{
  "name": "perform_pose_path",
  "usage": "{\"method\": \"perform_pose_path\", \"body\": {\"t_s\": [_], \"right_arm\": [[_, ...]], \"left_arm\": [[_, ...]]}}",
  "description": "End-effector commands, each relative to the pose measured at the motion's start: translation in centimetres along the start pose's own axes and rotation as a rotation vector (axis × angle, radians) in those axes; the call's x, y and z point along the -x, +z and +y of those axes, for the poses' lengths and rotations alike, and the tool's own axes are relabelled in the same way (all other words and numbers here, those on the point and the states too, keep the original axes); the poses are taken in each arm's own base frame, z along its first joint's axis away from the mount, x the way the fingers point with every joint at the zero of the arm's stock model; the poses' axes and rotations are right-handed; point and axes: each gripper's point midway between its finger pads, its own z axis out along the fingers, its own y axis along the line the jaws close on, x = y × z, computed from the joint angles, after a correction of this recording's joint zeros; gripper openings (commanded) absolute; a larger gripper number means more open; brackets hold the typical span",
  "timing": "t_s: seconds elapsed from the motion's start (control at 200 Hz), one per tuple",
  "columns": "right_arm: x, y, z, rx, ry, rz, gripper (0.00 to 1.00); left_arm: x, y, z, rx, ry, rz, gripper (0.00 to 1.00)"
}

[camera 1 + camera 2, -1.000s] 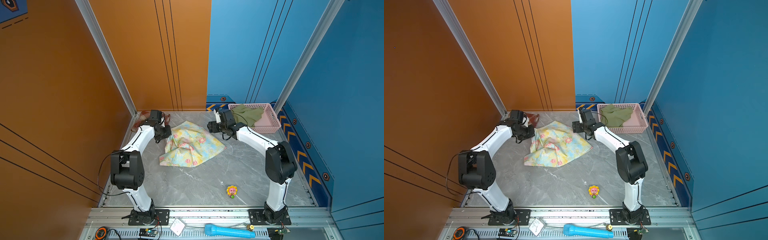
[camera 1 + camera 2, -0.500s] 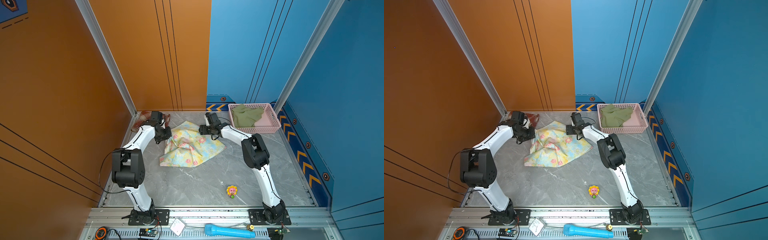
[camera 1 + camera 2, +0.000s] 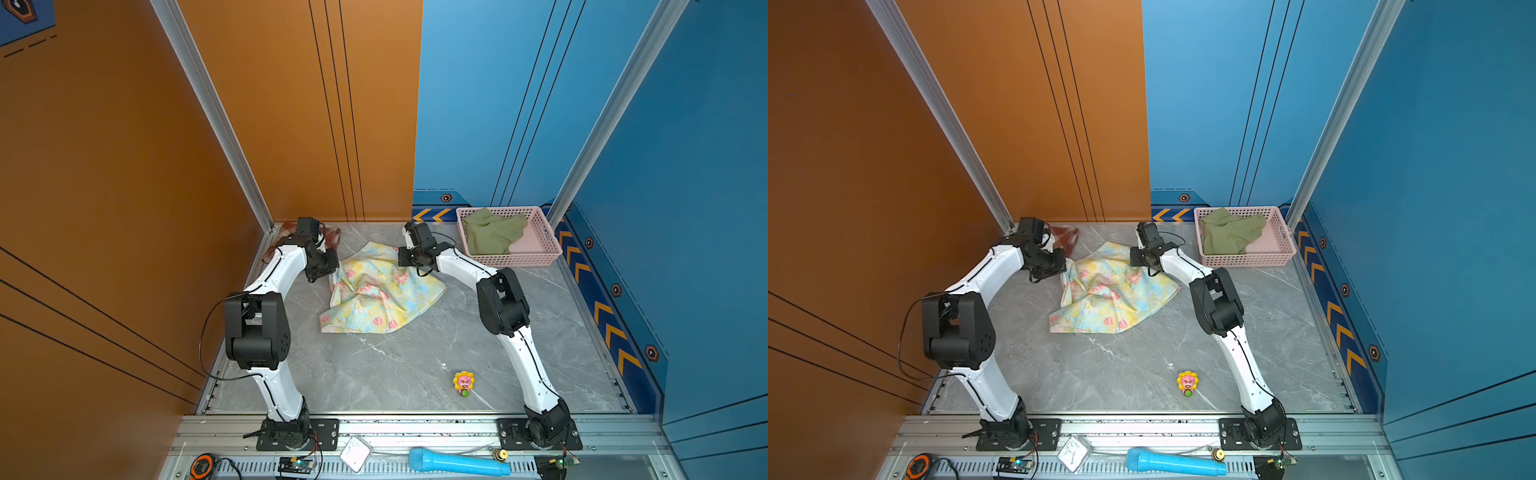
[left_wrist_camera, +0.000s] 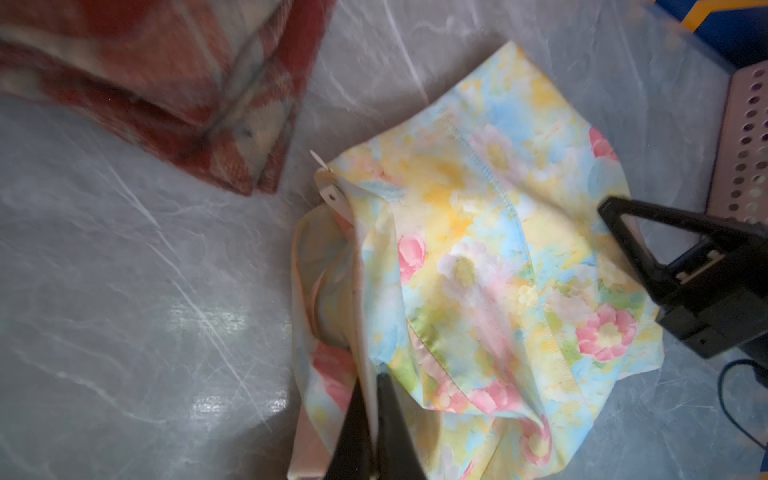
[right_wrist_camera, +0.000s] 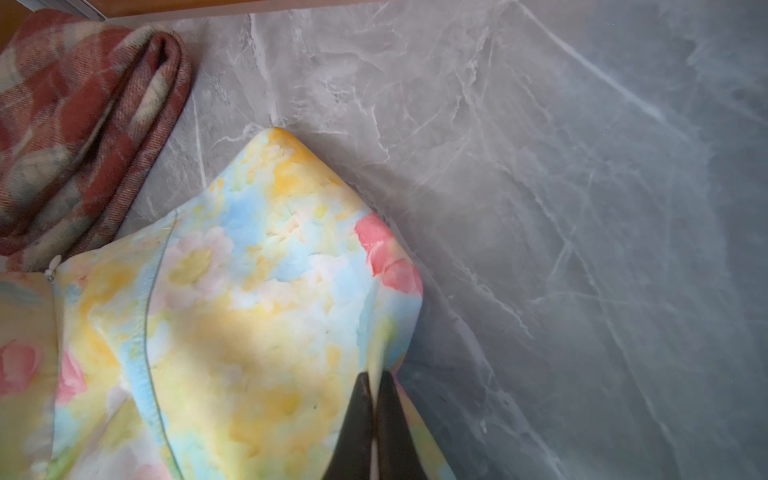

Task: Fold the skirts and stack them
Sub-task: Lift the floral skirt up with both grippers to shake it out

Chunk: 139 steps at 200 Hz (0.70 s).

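At the far-left table (image 3: pixel 374 374) corner lies the folded plaid skirt (image 5: pixel 83 124); my left gripper (image 4: pixel 375 380) and right gripper (image 5: pixel 376 378) pinch the floral skirt (image 3: pixel 382 291), olive skirt (image 3: pixel 490 235) waiting in basket (image 3: pixel 540 258).

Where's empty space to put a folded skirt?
Biggest bare patch: grey table between the floral skirt and the sunflower toy. Another lies right of the right arm, in front of the pink basket. The back is crowded: left claw and right claw pinch the floral skirt, plaid skirt beside it.
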Motion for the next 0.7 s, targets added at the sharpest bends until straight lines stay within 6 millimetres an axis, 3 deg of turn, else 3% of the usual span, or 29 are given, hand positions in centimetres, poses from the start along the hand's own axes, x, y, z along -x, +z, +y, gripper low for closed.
{"method": "perform_pose_path", "body": {"t_s": [0.0, 0.09, 0.145, 0.165, 0.215, 0.29, 0.37, 0.411, 0.461, 0.516, 0.586, 0.691], "right_arm": [[8.7, -8.6, 3.5, 0.032, -0.073, -0.213, 0.0], [11.6, -13.7, 5.1, 0.044, -0.105, -0.307, 0.0], [12.0, -16.0, 5.9, 0.047, -0.129, -0.343, 0.0], [12.6, -18.2, 6.5, 0.053, -0.14, -0.379, 0.0], [12.1, -20.7, 7.0, 0.043, -0.162, -0.416, 0.0], [8.8, -22.3, 6.9, 0.028, -0.186, -0.422, 0.0], [3.4, -22.3, 5.8, 0.004, -0.204, -0.404, 0.02], [0.9, -22.1, 5.0, -0.01, -0.211, -0.39, 0.2], [-2.8, -20.9, 3.6, -0.027, -0.201, -0.34, 0.55], [-5.9, -19.9, 2.0, -0.052, -0.185, -0.278, 0.74], [-8.4, -19.4, 0.4, -0.099, -0.157, -0.213, 0.81], [-9.2, -19.6, 0.0, -0.098, -0.145, -0.193, 0.83]], "left_arm": [[4.4, -4.6, -1.9, -0.033, 0.022, -0.131, 0.0], [6.2, -7.7, -3.6, -0.068, 0.036, -0.196, 0.0], [6.4, -9.5, -4.2, -0.07, 0.051, -0.234, 0.0], [6.2, -9.9, -4.3, -0.071, 0.057, -0.242, 0.0], [5.4, -11.0, -4.5, -0.067, 0.068, -0.257, 0.0], [3.0, -11.4, -4.0, -0.037, 0.082, -0.245, 0.0], [-0.4, -10.3, -2.6, 0.002, 0.087, -0.223, 0.0], [-2.2, -9.4, -1.5, 0.029, 0.066, -0.205, 0.0], [-4.5, -7.9, -0.1, 0.052, 0.028, -0.176, 0.0], [-7.0, -6.3, 0.7, 0.059, -0.019, -0.138, 0.0], [-10.3, -4.0, 1.5, 0.084, -0.043, -0.073, 0.0], [-14.6, -1.0, 2.1, 0.12, -0.059, 0.011, 0.0]]}}
